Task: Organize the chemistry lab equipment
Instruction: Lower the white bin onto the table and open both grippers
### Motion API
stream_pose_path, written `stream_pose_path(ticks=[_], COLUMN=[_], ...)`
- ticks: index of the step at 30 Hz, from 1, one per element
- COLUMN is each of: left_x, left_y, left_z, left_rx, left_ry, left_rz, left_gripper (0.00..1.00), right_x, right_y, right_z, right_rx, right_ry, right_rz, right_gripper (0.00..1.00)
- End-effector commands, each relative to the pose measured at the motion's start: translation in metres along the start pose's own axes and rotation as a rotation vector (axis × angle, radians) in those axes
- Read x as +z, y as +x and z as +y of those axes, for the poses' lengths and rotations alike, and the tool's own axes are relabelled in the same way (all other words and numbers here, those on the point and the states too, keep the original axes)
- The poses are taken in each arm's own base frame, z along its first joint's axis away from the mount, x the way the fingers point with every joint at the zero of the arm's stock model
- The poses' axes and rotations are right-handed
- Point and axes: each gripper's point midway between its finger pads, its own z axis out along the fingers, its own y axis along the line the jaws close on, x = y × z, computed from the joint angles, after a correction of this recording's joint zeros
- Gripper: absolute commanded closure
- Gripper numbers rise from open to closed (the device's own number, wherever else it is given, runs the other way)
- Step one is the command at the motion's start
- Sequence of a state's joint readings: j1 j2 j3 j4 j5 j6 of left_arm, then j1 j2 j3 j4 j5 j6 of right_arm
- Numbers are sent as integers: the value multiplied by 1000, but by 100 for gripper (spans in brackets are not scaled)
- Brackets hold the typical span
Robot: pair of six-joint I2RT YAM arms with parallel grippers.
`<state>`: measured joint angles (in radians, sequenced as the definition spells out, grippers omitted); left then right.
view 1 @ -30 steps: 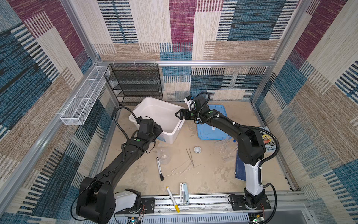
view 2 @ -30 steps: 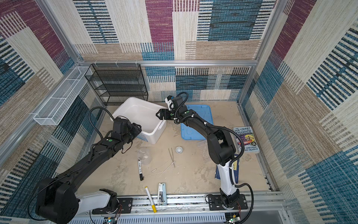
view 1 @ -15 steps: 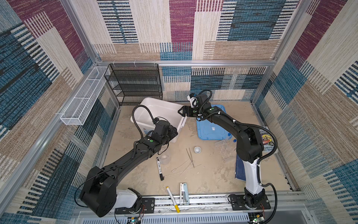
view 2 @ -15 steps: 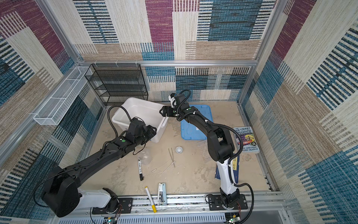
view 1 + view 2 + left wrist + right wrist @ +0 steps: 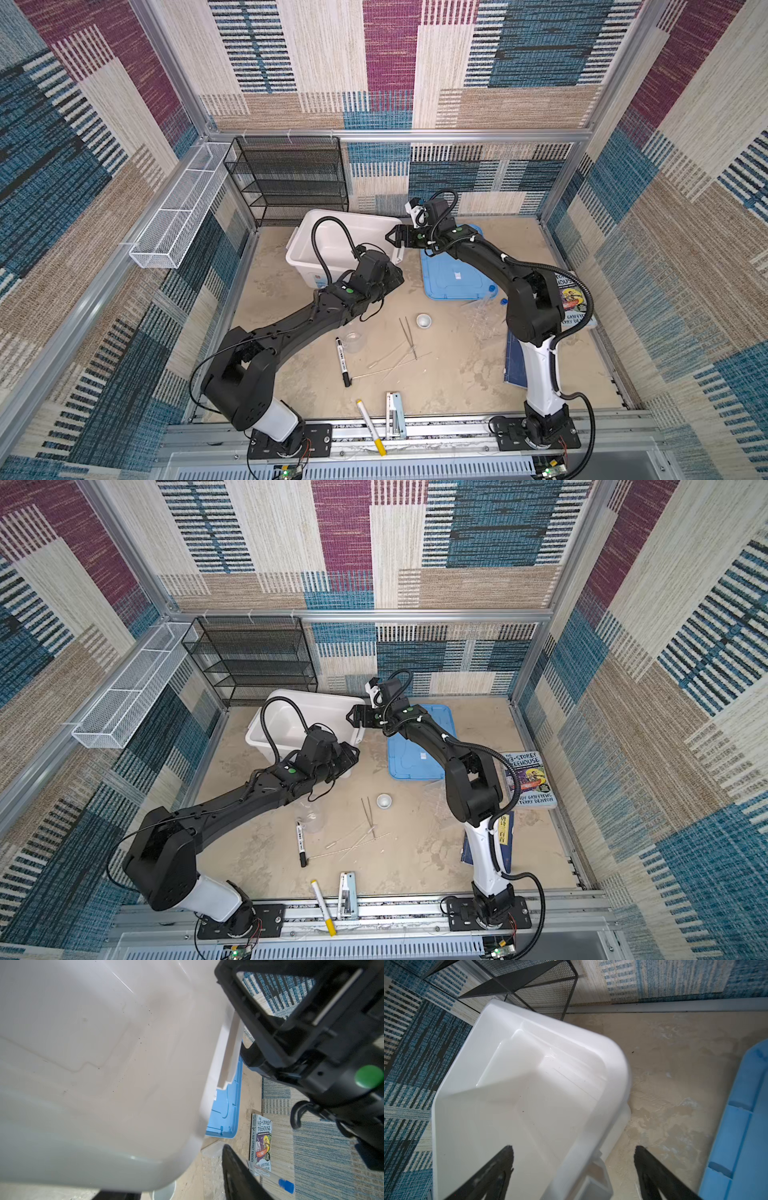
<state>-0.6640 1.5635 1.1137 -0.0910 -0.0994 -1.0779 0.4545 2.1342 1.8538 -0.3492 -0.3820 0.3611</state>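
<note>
The chemistry lab equipment lies on the sandy floor in both top views. It is a clear beaker (image 5: 353,340), metal tweezers (image 5: 409,336), a small white dish (image 5: 424,320), thin clear rods (image 5: 390,365), and a clear tube rack (image 5: 482,316) with blue-capped test tubes (image 5: 492,288). My left gripper (image 5: 395,276) (image 5: 172,1172) is at the near right corner of the white bin (image 5: 345,216), jaws apart, with floor showing beside one finger (image 5: 239,1178). My right gripper (image 5: 392,245) (image 5: 573,1147) hangs open over the bin's right rim (image 5: 581,1157), which runs between its fingers.
A blue lid (image 5: 453,278) lies right of the bin. A black mesh shelf (image 5: 291,178) and a white wire basket (image 5: 178,208) stand at the back left. Two marker pens (image 5: 343,365) (image 5: 370,428) lie in front, and books (image 5: 575,307) (image 5: 513,361) on the right.
My left gripper has travelled right along the bin's front wall to its near right corner. The right gripper has stayed over the bin's right rim with its jaws wide.
</note>
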Motion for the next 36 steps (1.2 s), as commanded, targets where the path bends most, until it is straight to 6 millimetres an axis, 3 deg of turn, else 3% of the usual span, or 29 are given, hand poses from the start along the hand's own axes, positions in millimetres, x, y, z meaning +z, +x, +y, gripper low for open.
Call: stream_pose_path(ticks=[1, 7, 11, 16, 21, 25, 29, 32, 36], left_x=[8, 24, 25, 0, -45, -101, -160, -180, -187], left_y=[-6, -2, 11, 20, 20, 10, 2, 8, 24], left_z=[-18, -28, -42, -72, -82, -70, -47, -11, 30], left_rx=[-4, 26, 58, 261, 413, 543, 640, 647, 598], left_ry=[44, 61, 115, 156, 212, 191, 134, 10, -73], left_rz=[-18, 11, 57, 81, 68, 45, 40, 110, 169], left_gripper=[41, 41, 40, 29, 5, 1, 1, 1, 1], right_x=[-8, -17, -31, -57, -90, -123, -147, -153, -151], right_y=[-10, -17, -27, -45, -57, -55, -34, -10, 36], right_z=[-4, -12, -10, -4, 6, 21, 43, 57, 81], right_rx=[-6, -10, -35, -66, -112, -163, -209, -250, -296], right_ry=[29, 84, 121, 170, 205, 195, 104, 101, 74], right_rz=[-25, -41, -74, -133, -177, -204, -166, -128, -59], right_gripper=[7, 6, 4, 1, 1, 1, 1, 1, 1])
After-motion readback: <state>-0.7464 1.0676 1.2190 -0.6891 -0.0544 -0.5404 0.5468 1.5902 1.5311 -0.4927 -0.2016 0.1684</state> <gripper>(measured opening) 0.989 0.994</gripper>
